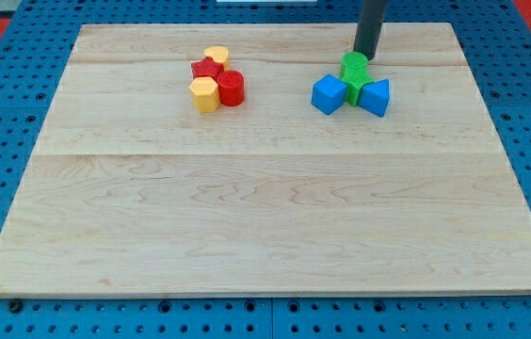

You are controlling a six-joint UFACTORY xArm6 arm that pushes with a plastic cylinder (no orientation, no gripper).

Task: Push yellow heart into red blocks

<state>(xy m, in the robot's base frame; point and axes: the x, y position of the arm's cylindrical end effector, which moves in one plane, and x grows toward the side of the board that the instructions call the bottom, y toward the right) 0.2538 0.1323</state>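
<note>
Landmark: the red cylinder (232,88), upper left of the wooden board (265,226).

Yellow hexagonal block (205,94) touches it on the view's left. Red star-like block (206,69) sits just up-left of it, touching. Yellow heart (216,55) lies above that, against the red star's top edge, so apparently already in contact with the reds.

Well to the cylinder's right: a blue block (329,94), two green blocks (a cylinder and a star) and a blue wedge (376,96), clustered. The rod's tip (364,56) stands at the green cylinder's top edge, far from the heart.

No pincer on this rig; nothing to open or close.

Risk, as I judge it: a sweep leftward could drag green or blue along, or strike the heart off-centre and scatter the red group.
</note>
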